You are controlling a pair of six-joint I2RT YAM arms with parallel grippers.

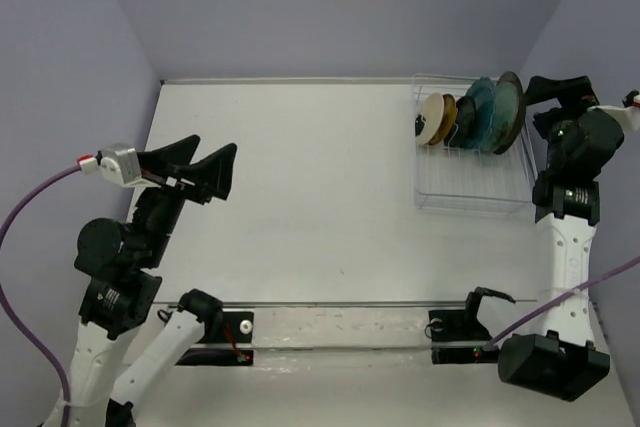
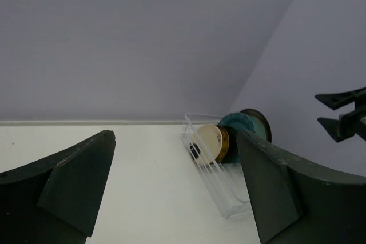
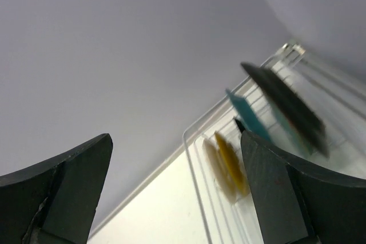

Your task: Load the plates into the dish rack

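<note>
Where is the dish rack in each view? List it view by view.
Top external: dish rack, far right of the table.
Left wrist: dish rack just right of centre.
Right wrist: dish rack lower right, blurred.
Shared landmark: amber plate standing in it.

The top view hangs high above and behind both arm bases and looks down on the whole white desk [image 1: 300,197], with the far wall at its upper edge. The left wrist camera sits high behind the left pincer [image 2: 175,135] and faces across the desk to the far right corner. The right wrist camera peers past the right pincer [image 3: 175,136], tilted, close and blurred. All three views share the clear rectangular dish rack [image 1: 470,195] of upright round plates [image 1: 480,112].
</note>
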